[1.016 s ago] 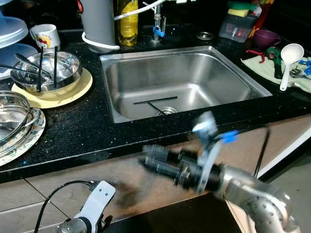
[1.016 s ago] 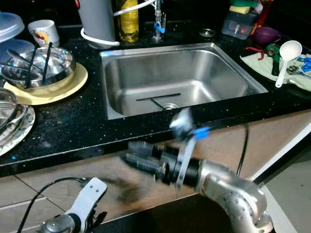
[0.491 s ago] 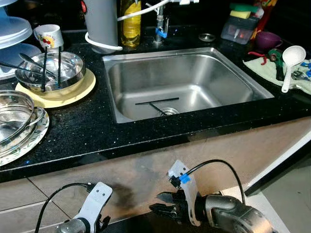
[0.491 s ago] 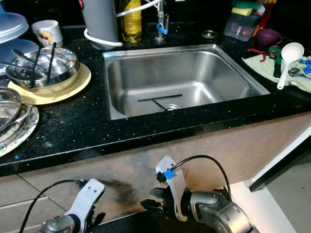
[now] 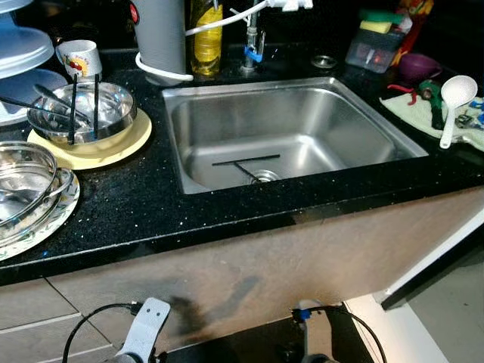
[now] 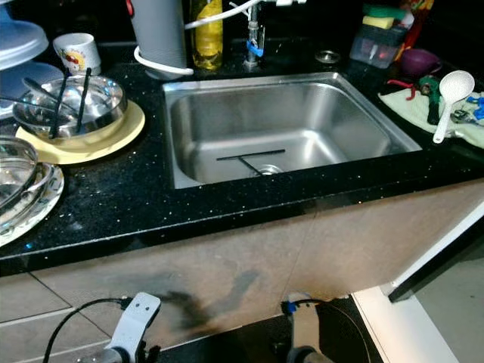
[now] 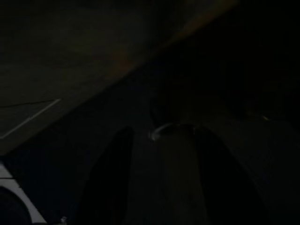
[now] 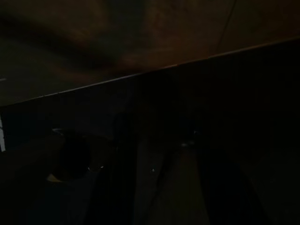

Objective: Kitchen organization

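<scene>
Right gripper (image 8: 154,187) dropped from counter height, now hangs below sink (image 5: 295,136); jaw state unreadable; nothing grasped.

A black speckled countertop (image 5: 189,208) ran across the room, with a steel sink (image 5: 393,144) sunk into it. Below stood beige tiled cabinet fronts (image 5: 249,265), and pale floor (image 5: 408,336) showed at the right.

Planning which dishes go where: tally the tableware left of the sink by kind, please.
Steel bowl on the yellow plate: 1
Steel pots, stacked: 2
Yellow plate: 1
Patterned plate under the steel pots: 1
Mug: 1
Black chopsticks in the steel bowl: 2
Total: 8
</scene>
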`<state>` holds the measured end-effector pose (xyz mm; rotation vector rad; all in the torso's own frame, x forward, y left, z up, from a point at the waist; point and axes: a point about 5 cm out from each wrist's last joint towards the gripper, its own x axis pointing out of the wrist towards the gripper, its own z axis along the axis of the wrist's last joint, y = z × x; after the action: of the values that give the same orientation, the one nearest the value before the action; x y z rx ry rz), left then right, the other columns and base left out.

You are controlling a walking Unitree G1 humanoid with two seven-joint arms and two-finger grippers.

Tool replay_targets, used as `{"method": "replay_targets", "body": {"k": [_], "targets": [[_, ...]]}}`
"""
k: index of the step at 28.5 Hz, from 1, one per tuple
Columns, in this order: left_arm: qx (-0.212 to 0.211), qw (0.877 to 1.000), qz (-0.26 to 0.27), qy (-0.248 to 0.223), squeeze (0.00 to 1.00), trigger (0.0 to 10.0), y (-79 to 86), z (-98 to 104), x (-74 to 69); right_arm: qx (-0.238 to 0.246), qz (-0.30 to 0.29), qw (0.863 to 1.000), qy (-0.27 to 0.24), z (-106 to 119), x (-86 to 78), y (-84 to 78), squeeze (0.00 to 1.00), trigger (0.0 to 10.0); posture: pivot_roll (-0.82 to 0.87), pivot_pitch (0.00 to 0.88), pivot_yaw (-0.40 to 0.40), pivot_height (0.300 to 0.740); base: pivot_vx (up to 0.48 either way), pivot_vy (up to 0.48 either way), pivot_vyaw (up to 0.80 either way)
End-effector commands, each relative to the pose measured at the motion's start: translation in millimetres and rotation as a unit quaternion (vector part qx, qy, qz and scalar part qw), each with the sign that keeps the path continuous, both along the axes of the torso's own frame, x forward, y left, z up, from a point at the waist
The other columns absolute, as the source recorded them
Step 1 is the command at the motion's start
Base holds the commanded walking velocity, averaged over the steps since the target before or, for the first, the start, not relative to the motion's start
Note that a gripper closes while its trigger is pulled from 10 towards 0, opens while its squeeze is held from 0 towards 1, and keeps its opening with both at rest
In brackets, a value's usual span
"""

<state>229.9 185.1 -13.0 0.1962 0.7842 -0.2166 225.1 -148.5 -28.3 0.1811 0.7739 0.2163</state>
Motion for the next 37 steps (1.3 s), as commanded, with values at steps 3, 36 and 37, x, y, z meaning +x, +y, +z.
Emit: {"method": "replay_targets", "body": {"k": [3, 36, 37], "targets": [[0.0, 1.0, 0.006, 0.01, 0.0, 10.0, 2.3, -7.9, -5.6, 0.001, -0.007, 1.0, -0.002, -6.9, -5.4, 0.7, 0.0, 10.0, -0.07, 0.182, -0.022, 0.74, 0.0, 0.0, 0.0], [0.005, 1.0, -0.021, 0.002, 0.0, 10.0, -0.8, -12.4, -6.4, -0.01, -0.046, 0.999, 0.011, -28.1, -12.8, -5.8, 0.0, 10.0, -0.07, 0.203, -0.016, 0.74, 0.0, 0.0, 0.61], [0.006, 1.0, -0.021, 0.002, 0.0, 10.0, -0.7, -12.7, -6.3, -0.01, -0.046, 0.999, 0.011, -28.4, -12.9, -5.9, 0.0, 10.0, -0.07, 0.203, -0.016, 0.74, 0.0, 0.0, 0.0]]}}
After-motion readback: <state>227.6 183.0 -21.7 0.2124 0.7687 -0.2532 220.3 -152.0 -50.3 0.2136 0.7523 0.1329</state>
